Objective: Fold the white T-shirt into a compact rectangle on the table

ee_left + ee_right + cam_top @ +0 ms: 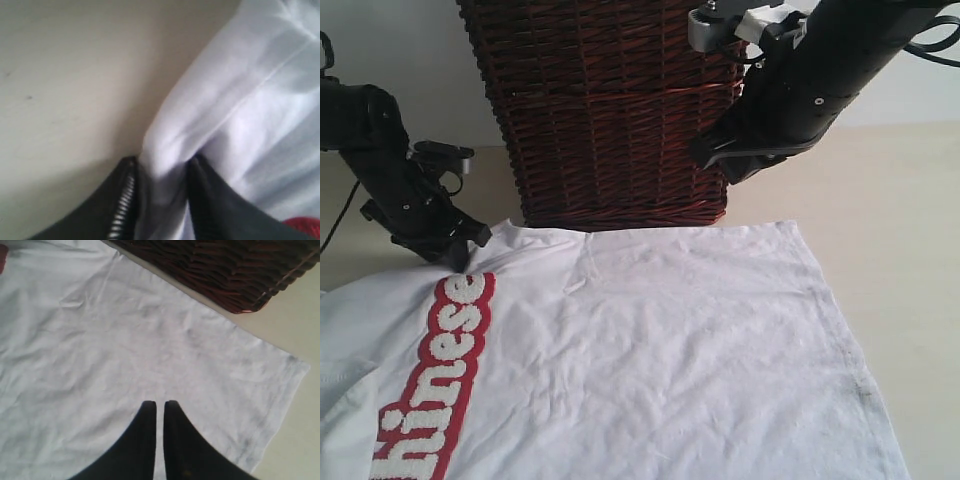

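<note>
The white T-shirt (650,350) lies spread on the table (900,220), its red-outlined lettering (445,370) running down the left side. At the shirt's far left edge my left gripper (460,255) is low on the cloth. In the left wrist view the gripper (162,167) has a bunched fold of the shirt (240,100) pinched between its black fingers. My right gripper (720,160) hangs above the shirt's far right corner, in front of the basket. Its fingers (160,404) stand almost together over the flat shirt (125,340) with nothing between them.
A tall dark brown wicker basket (610,110) stands just behind the shirt's far edge, also in the right wrist view (225,270). Bare cream table (65,75) lies beside the shirt on the left and right.
</note>
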Tool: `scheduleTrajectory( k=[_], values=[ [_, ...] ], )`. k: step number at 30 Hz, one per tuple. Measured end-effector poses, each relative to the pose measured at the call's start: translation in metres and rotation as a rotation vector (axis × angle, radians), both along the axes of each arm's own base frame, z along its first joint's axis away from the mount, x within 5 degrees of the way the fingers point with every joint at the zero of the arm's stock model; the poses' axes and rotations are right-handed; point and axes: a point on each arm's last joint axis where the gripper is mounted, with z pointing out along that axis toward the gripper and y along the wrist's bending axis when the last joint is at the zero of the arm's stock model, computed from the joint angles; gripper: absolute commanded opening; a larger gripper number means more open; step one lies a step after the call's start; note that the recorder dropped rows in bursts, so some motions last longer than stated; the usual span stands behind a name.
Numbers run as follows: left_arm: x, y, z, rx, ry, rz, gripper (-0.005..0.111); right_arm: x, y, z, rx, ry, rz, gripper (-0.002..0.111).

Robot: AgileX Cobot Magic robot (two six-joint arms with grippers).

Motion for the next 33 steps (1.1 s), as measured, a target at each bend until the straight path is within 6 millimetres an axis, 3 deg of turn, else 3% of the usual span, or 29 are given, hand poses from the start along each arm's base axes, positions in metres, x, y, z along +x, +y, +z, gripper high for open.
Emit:
scheduleTrajectory(
  k=[1,11,19,33],
  values=[
    [0.000,0.000,0.000,0.000,0.005,-0.001,0.000,0.000,0.000,0.000,0.000,0.000,0.000,0.008],
    [-0.003,0.002,0.005,0.029,0.025,-0.022,0.001,0.000,0.000,0.000,-0.002,0.003,0.002,0.008],
    [-0.010,-0.001,0.049,0.047,-0.059,-0.033,0.000,0.000,0.000,0.000,-0.002,0.003,0.002,0.008],
    [-0.067,-0.038,0.069,0.218,-0.091,-0.123,0.000,-0.002,-0.001,-0.001,-0.010,0.023,0.005,0.008]
  ],
)
